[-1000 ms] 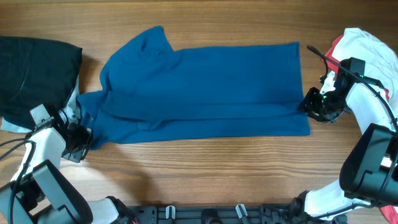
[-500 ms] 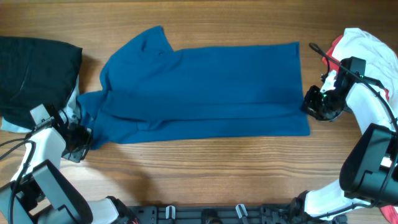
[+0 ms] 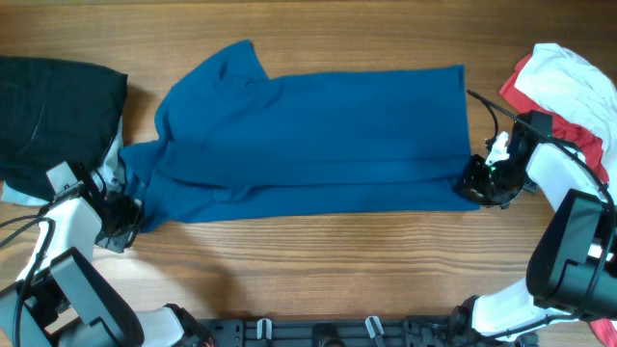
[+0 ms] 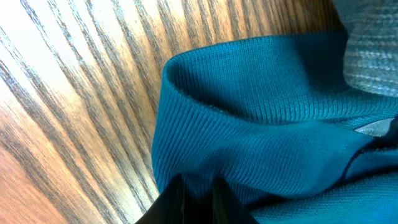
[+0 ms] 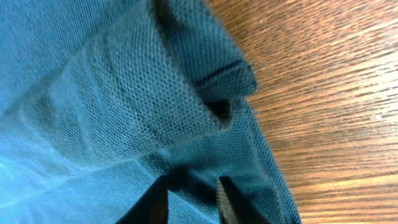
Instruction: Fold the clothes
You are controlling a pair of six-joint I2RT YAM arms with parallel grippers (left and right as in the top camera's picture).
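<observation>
Black garment: cropped at left edge.
White-red pile: cropped at right edge.
Left gripper: blurred, cropped at bottom.
Right gripper: cropped at bottom, grip unclear.

A wooden table with a warm brown grain running left to right fills the overhead view; both wrist views show the same grain close up. At the table's left edge lies a black garment, with a pale grey-blue cloth showing from under its near side. At the far right corner a crumpled white cloth lies on a red one. A black rail with clips runs along the near edge.
</observation>
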